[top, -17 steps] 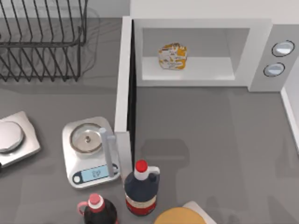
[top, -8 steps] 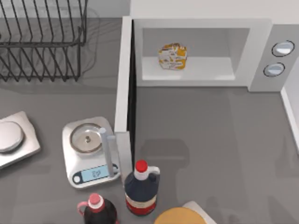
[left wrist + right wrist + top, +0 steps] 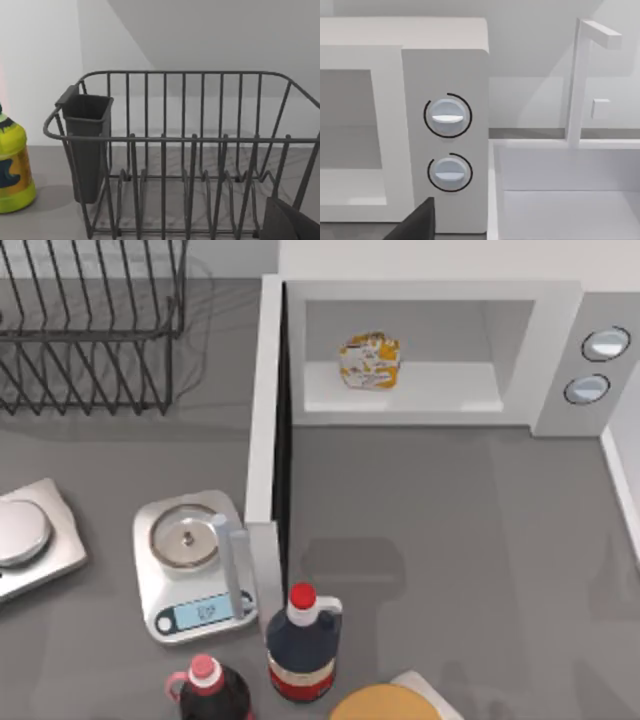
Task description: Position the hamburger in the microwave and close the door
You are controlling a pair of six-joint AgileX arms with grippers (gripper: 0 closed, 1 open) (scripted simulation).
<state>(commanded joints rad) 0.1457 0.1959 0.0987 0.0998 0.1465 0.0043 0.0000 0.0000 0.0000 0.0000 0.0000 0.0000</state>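
Note:
The hamburger [image 3: 370, 361], a cream-white wrapped lump with orange patches, sits on the floor of the microwave [image 3: 430, 290] cavity, left of its middle. The door [image 3: 263, 410] stands wide open, swung out toward the table's front at the cavity's left side, with its grey bar handle [image 3: 232, 560] at the far end. The microwave's side panel with two round dials [image 3: 447, 116] faces the right wrist camera. A dark piece of my right gripper [image 3: 417, 225] shows in the right wrist view, and a dark piece of my left gripper [image 3: 287, 222] shows in the left wrist view.
A wire dish rack [image 3: 90, 330] stands at the back left, with a yellow-green bottle [image 3: 12, 170] beside it. A kitchen scale [image 3: 190, 565] sits against the door's outer face, another scale [image 3: 25, 535] at the left edge. Two dark bottles [image 3: 302, 645] and a tan disc [image 3: 385, 705] crowd the front. A white sink [image 3: 570, 200] lies right of the microwave.
A small dark shape at the top view's left edge, beside the flat scale, has gone from sight. The hamburger, door and bottles have not moved.

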